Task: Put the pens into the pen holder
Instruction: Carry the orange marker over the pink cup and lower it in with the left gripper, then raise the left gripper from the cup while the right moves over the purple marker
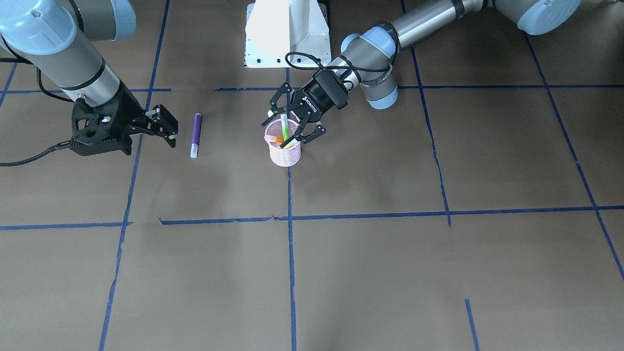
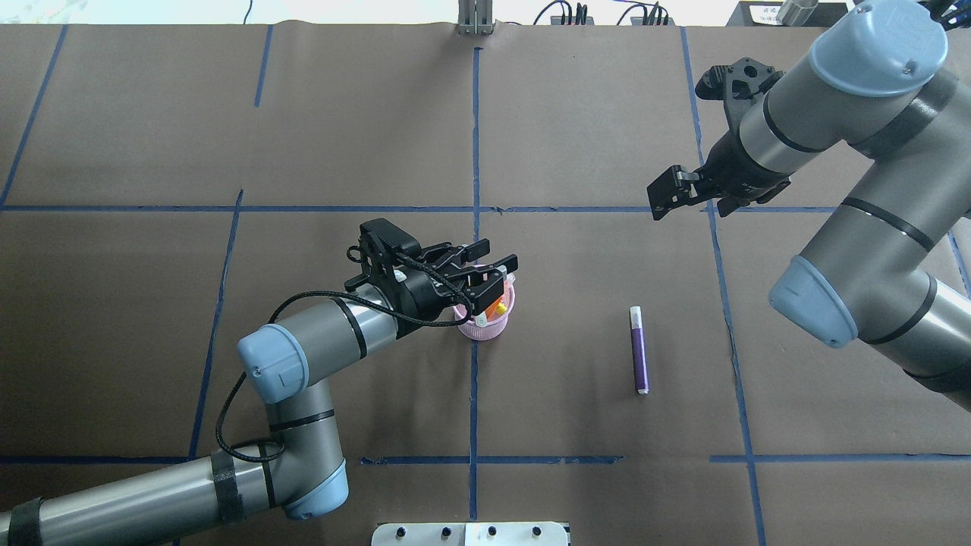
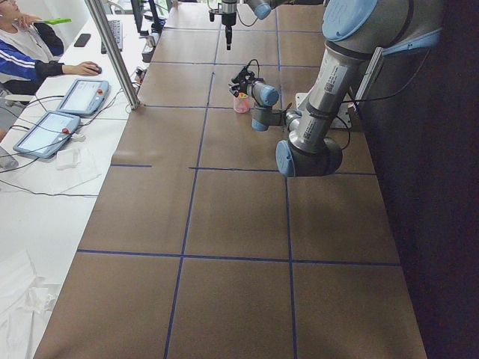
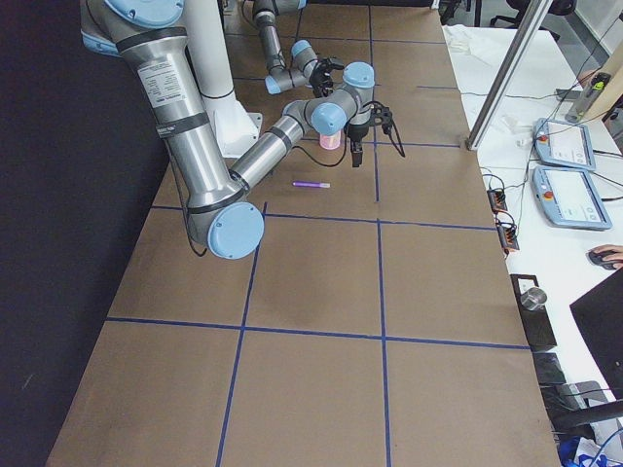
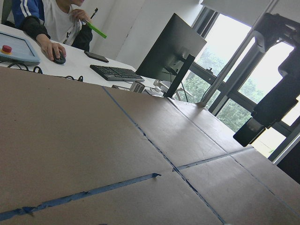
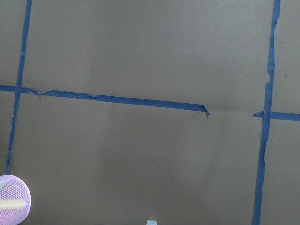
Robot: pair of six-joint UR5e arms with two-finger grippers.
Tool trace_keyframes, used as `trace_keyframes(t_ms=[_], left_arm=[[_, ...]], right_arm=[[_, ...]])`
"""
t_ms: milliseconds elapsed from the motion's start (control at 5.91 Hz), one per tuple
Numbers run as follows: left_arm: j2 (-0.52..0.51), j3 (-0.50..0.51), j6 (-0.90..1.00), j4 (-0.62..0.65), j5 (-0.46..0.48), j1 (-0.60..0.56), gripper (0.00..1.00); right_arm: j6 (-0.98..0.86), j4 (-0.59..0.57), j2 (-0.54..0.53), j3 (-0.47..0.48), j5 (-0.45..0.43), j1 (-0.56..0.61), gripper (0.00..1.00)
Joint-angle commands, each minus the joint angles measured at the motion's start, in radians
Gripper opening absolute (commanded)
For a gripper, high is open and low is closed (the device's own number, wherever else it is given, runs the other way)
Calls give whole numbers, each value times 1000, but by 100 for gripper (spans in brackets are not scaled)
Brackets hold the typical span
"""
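Note:
The pink mesh pen holder (image 1: 283, 152) stands near the table's middle, also seen from overhead (image 2: 485, 322). A green pen (image 1: 284, 127) stands in it, and an orange pen (image 1: 279, 140) lies inside. My left gripper (image 1: 292, 127) hovers just over the holder's rim, open, its fingers on either side of the green pen's top. From overhead, my left gripper (image 2: 501, 255) covers part of the holder. The purple pen (image 1: 196, 135) lies flat on the table (image 2: 639, 350). My right gripper (image 1: 167, 126) is open and empty, well above the table and off to the side of the purple pen (image 4: 311, 184).
The brown paper table cover (image 1: 370, 273) is marked with blue tape lines. The robot's white base (image 1: 287, 34) is at the back. In the right wrist view the holder (image 6: 11, 205) shows at the bottom left corner. Operator desks with tablets (image 3: 82, 96) are beyond the table's edge.

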Motion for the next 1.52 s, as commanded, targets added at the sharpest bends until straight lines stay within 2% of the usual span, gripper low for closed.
trace_keyframes(t_ms=[0, 169, 508, 677, 846, 1016, 1185, 1354], left_arm=[[8, -122, -1, 136, -29, -36, 100], [11, -247, -1, 342, -101, -83, 100], [75, -428, -9, 655, -207, -178, 100], [110, -502, -9, 809, -336, -258, 100], [132, -542, -9, 912, -455, -330, 100], [156, -569, -9, 1015, -573, -404, 100], [181, -586, -1, 1066, -657, -462, 100], [196, -586, 0, 1068, -666, -475, 99]], right_arm=[[20, 0, -1, -5, -2, -8, 100], [55, 6, -1, -14, -8, -36, 100], [177, 14, 11, -60, -30, -111, 100], [227, 15, 13, -65, -93, -161, 100], [253, 15, 14, -78, -151, -201, 100], [264, 67, 4, -80, -214, -243, 100], [311, 148, 8, -154, -244, -272, 100], [313, 175, -1, -170, -244, -283, 100]])
